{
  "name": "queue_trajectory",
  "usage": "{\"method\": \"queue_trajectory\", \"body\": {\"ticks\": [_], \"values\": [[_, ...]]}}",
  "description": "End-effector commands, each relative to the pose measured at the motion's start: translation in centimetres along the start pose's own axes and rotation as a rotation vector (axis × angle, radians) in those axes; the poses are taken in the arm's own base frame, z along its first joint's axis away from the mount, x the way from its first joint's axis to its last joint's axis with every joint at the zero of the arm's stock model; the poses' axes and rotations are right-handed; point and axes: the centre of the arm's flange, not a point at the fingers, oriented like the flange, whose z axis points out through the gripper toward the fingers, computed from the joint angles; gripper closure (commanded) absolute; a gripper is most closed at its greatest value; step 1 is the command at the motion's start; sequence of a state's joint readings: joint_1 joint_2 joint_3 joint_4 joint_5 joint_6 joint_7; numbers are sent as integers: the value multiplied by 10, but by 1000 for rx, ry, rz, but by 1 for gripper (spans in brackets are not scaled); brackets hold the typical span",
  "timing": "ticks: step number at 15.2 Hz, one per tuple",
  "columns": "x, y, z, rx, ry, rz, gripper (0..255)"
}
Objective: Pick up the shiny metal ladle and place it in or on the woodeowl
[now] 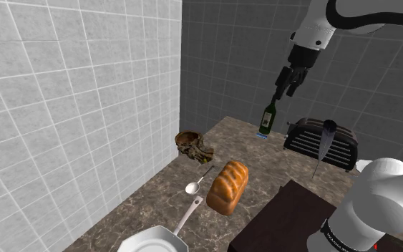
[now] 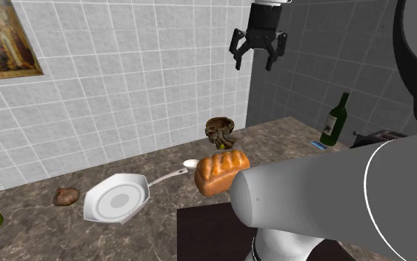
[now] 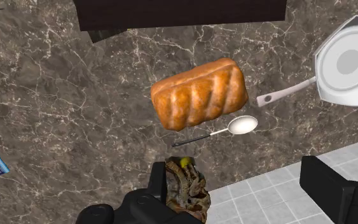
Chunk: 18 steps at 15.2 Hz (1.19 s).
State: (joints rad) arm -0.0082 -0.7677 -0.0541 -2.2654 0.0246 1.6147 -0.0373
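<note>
You looked down on a dark, veined marble counter (image 1: 149, 204) that ran into a corner. One side of that corner was a white tiled wall (image 1: 64, 107), and the other was a grey tiled wall (image 1: 228, 64) in shadow. A framed painting (image 2: 3, 41) hung on the white tiles.

My shoulder camera: beside and a little behind stand (image 1: 285, 215), looking down along marble counter (image 1: 243, 139) toward tiled corner, middling range. My second exterior camera: tight behind arm (image 2: 310, 200), whose link blocks that view's right; faces white tiled wall (image 2: 125, 81) across counter. My wrist camera: high up, looking straight down on counter. All three share bread loaf (image 1: 227, 186), ladle (image 1: 200, 180), pan (image 1: 153, 242), brown bowl (image 1: 187, 138).
</note>
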Motion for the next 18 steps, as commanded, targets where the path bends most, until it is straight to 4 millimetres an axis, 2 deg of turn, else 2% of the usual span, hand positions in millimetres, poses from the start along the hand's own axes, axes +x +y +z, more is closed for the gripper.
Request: {"method": "queue_trajectory", "body": {"ticks": [1,10,18], "values": [[0,0,0,0,0,0,0],[29,-35,110,-4,-5,269,0],[61,-58,208,-8,-9,509,0]]}}
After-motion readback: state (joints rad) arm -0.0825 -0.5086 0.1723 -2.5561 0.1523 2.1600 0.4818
